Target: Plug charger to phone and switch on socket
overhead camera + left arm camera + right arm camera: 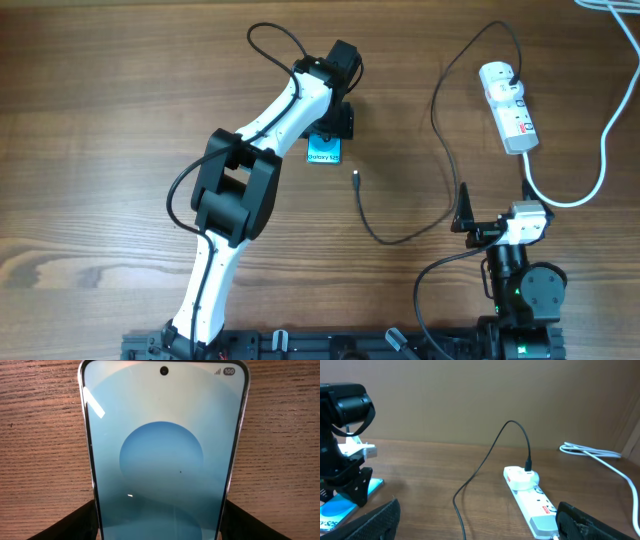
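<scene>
Wood table (pixel 100 120) holds everything. Nearest: right gripper (pixel 477 505) spread wide, empty, well apart from charger (pixel 356 181). Charger tip lies loose just beside phone (pixel 323 151), not inserted. Left gripper (pixel 159 505) fingers (pixel 75 527) clamp phone's long edges, phone flat on table. Farthest: socket (pixel 508 108), charger's other end plugged in, switch position unreadable. Judgement: plugging and switching both left to do.

Even bright light; soft shadows — glare streaks on the phone (pixel 165 460); focus sharp.
</scene>
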